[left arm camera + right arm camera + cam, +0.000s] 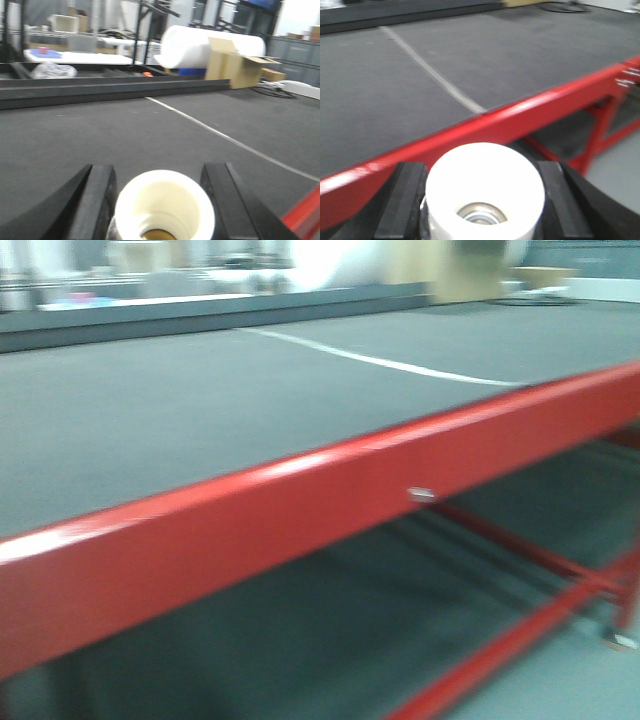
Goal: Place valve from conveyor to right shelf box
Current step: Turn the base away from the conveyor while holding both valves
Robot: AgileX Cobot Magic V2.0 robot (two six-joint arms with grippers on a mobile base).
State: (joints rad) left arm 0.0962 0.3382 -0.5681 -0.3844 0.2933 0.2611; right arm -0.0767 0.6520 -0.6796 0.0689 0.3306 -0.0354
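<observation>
Nearest, the left gripper (159, 172) pinches a cream valve (165, 205) between its two black fingers, facing across the conveyor (100, 135); the right gripper (482, 167) likewise clamps a white valve (485, 182), on the near side of the red frame rail (520, 112) edging the belt; two valves, one per gripper; the belt stretches wide and flat, crossed by one white line (225, 137), to the dark edge rail (100, 91); beyond stand several cardboard boxes (235, 65) and one white roll (187, 45).

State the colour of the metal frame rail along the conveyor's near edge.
Glossy red; the frame rail shows best in the exterior front-facing view.
</observation>
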